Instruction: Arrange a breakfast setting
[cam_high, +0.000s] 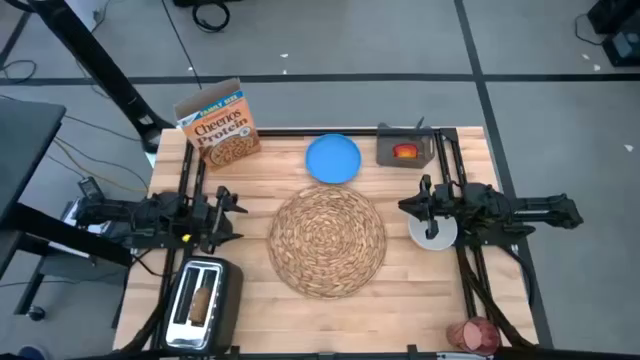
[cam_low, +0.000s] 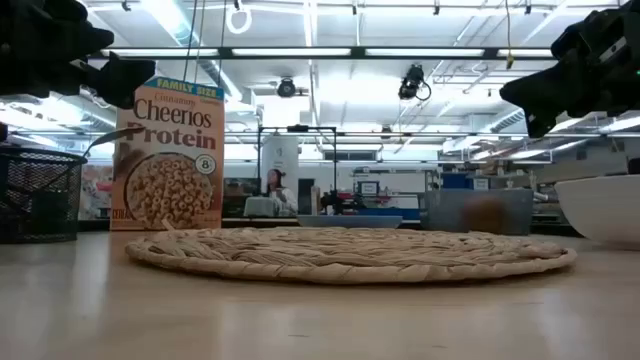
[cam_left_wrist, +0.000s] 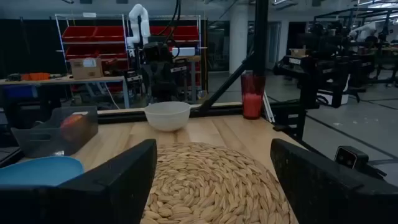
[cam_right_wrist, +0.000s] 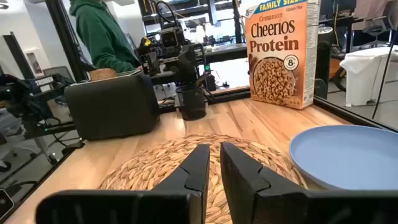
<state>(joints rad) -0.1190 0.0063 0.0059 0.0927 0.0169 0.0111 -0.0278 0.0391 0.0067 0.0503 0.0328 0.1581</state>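
Note:
The round woven placemat (cam_high: 327, 241) lies at the table's middle. The blue plate (cam_high: 333, 159) lies just beyond it. The orange Cheerios box (cam_high: 218, 125) stands at the far left. The red apple (cam_high: 404, 151) sits in a grey bin. The white bowl (cam_high: 436, 230) stands right of the mat, and the pink glass (cam_high: 474, 335) is at the near right. The toast (cam_high: 204, 300) stands in a toaster. My left gripper (cam_high: 235, 213) is open and empty left of the mat. My right gripper (cam_high: 410, 206) is shut and empty, raised beside the bowl.
A black toaster (cam_high: 200, 300) stands at the near left. A black mesh cup (cam_right_wrist: 191, 102) stands under my left arm. The grey bin (cam_high: 405, 148) is at the far right. A person in a green hoodie (cam_right_wrist: 102, 34) stands beyond the table's left side.

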